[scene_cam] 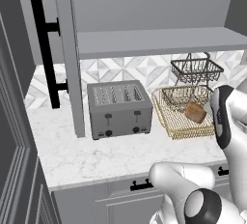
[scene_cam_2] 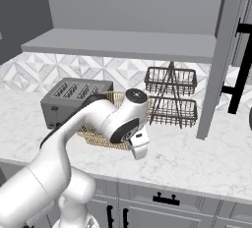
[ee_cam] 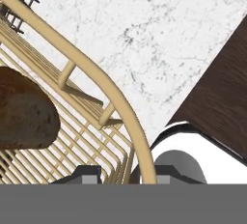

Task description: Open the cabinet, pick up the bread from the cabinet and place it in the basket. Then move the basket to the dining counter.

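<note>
Marble worktop [scene_cam: 96, 155], bread [scene_cam: 195, 112] inside basket [scene_cam: 179, 127], toaster [scene_cam: 119, 108] beside

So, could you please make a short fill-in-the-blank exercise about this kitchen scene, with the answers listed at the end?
1. The bread lies inside the golden ____.
2. The basket stands on the marble worktop between the dark wire rack and the ____.
3. The cabinet door is ____.
4. The gripper straddles the basket's ____.

Missing words: basket; toaster; open; rim
</note>
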